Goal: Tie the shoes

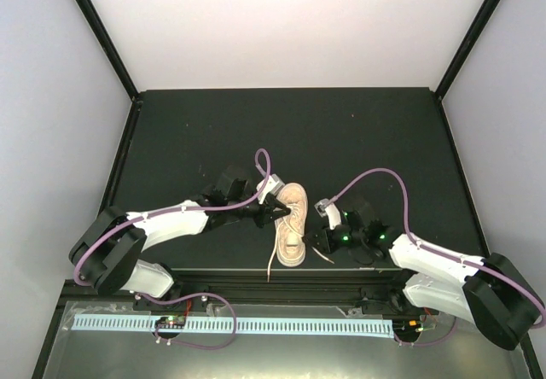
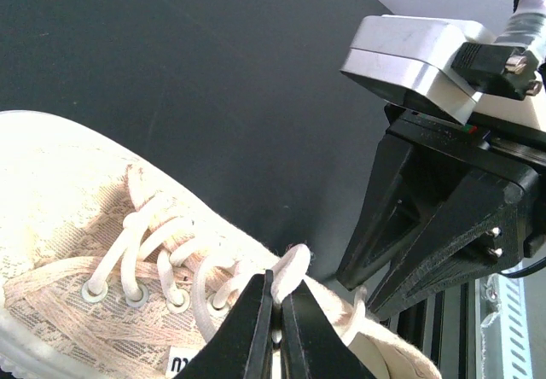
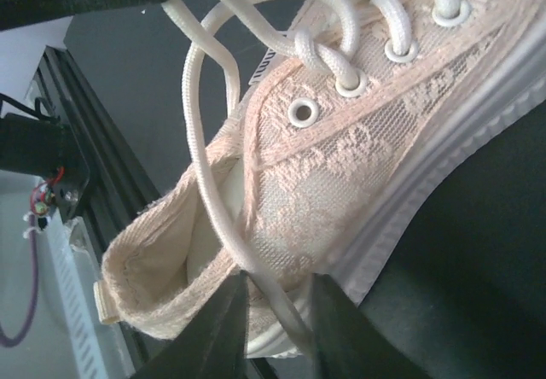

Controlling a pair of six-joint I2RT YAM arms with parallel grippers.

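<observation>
**A:** Black table [image 1: 341, 131], and the sneaker [image 1: 292, 224] lies near its front edge between both arms, toe pointing away.

**B:** Now the left gripper [image 2: 275, 300] is pinched tight on a lace loop [image 2: 293, 264]. The right gripper [image 3: 277, 315] stands parted, a lace strand [image 3: 198, 140] running between its fingers.

**A:** It should close fully before pulling, I reckon.

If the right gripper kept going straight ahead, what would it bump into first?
Probably the cream lace that runs between the fingers of the right gripper, then the heel opening of the sneaker just behind. Depth is hard to judge.
</observation>
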